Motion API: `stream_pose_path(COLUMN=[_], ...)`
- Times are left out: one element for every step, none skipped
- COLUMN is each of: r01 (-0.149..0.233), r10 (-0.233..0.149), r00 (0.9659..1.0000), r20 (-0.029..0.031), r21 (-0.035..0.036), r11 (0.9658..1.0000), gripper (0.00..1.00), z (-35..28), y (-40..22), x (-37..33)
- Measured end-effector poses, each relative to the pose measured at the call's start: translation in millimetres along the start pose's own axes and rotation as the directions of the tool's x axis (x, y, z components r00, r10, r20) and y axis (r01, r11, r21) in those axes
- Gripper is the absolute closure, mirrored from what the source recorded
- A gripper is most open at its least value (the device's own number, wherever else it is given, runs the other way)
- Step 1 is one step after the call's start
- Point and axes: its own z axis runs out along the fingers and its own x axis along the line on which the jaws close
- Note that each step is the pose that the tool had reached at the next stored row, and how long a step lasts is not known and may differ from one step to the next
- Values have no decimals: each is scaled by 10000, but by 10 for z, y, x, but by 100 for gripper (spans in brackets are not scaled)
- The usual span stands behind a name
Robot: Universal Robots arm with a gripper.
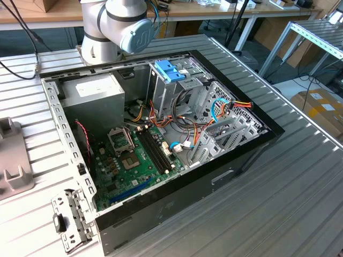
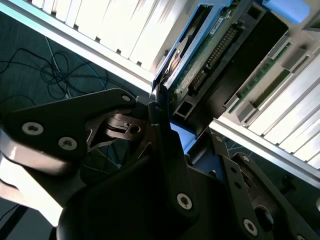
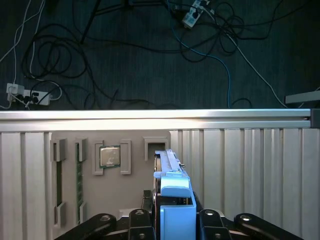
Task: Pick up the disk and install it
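Jaws clamp narrow on the disk (image 3: 172, 195), and we see the gripper (image 3: 172, 225) holding it by its blue carrier, on edge in the air above the rim of the grey parts tray (image 3: 135, 192) that carries a processor chip (image 3: 109, 156). In the exterior view, the open computer case (image 1: 161, 134) lies on the ribbed table (image 1: 300, 203).

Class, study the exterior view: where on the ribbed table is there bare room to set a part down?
The broad strip of ribbed table at the exterior view's right of the computer case is bare. The exterior view's left is crowded by a grey holder and a metal bracket; the case is packed.
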Motion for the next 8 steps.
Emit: stream_pose_path(r01=[1,0,0,0,0,0,0,0], r10=[-1,0,0,0,0,0,0,0], r00=[10000,10000,10000,10000,10000,10000,10000,10000], r20=[0,0,0,0,0,0,0,0], r21=[-1,0,1,-1,-1,-1,-2,-1], r11=[10000,10000,10000,10000,10000,10000,10000,10000], gripper=[63,63,63,63,63,63,63,63], z=[-13,-22,-29,-39,-51,-59,-75,-83], y=[0,0,0,0,0,0,0,0], x=[-1,-1,-2,-2,-3,-3,-5,-5])
